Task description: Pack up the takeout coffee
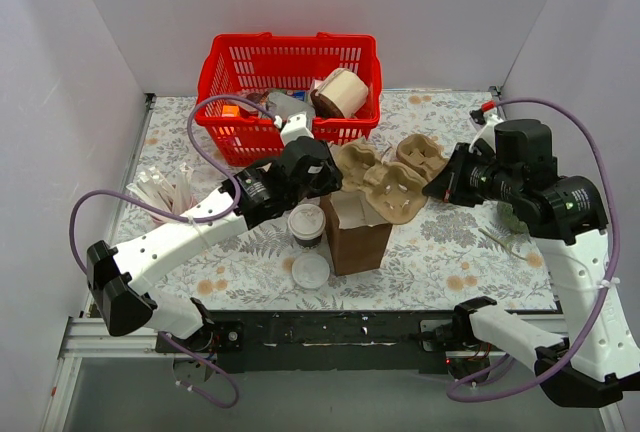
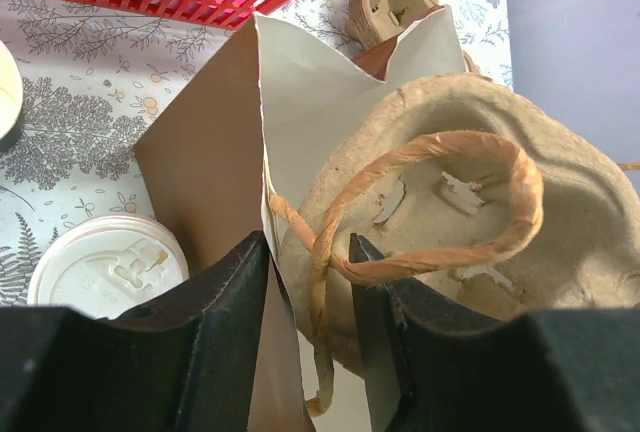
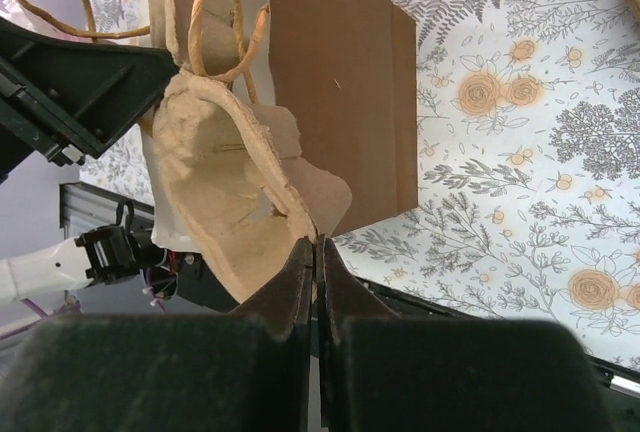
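The takeout coffee point(image 1: 306, 222), a dark cup under a white lid, stands on the table against the left side of the brown paper bag point(image 1: 357, 232). My left gripper point(image 1: 328, 188) is at the bag's upper left rim. It is open, with the bag wall point(image 2: 215, 142) and a twine handle point(image 2: 440, 147) between its jaws point(image 2: 308, 252). My right gripper point(image 1: 432, 190) is shut on the edge of a pulp cup carrier point(image 1: 395, 190), which tilts over the bag mouth point(image 3: 220, 182). A white lid point(image 2: 105, 264) shows beside the bag; I cannot tell whether it is the cup's lid.
A loose white lid point(image 1: 310, 270) lies near the bag's front left corner. A red basket point(image 1: 225, 62) at the back holds a cup on its side point(image 1: 340, 94) and other items. Another pulp carrier lies behind the bag. Pale sticks point(image 1: 165, 190) lie at the left.
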Robot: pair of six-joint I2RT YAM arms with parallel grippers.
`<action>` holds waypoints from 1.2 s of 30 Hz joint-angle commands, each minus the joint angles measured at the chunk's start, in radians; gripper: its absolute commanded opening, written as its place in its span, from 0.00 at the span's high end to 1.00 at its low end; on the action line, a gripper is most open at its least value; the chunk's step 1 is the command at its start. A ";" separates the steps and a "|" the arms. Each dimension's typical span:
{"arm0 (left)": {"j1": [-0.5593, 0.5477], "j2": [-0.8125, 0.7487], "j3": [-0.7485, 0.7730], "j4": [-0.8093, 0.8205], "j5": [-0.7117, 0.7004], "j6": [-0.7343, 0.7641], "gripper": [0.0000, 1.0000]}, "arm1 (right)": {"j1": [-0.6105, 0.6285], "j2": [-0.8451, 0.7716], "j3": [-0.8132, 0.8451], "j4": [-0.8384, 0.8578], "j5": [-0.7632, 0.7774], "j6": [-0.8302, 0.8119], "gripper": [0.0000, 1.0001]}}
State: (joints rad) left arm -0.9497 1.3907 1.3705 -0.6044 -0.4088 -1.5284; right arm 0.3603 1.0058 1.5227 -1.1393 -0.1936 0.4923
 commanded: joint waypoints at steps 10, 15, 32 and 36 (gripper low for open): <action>0.032 -0.050 -0.040 0.046 -0.042 -0.053 1.00 | 0.003 -0.041 -0.024 0.056 -0.003 0.025 0.99; 0.035 -0.058 -0.057 0.063 -0.050 -0.026 1.00 | 0.003 -0.050 -0.016 0.061 -0.001 -0.006 0.74; 0.135 -0.071 -0.044 0.124 0.223 0.140 1.00 | 0.003 -0.124 -0.072 0.650 -0.395 -1.007 0.02; 0.181 -0.087 -0.068 0.190 0.352 0.168 1.00 | 0.003 0.055 0.092 0.431 -0.477 -1.136 0.03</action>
State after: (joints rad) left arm -0.8062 1.3518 1.3151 -0.5003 -0.2115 -1.4181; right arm 0.3618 0.8909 1.4990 -0.6159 -0.5056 -0.4229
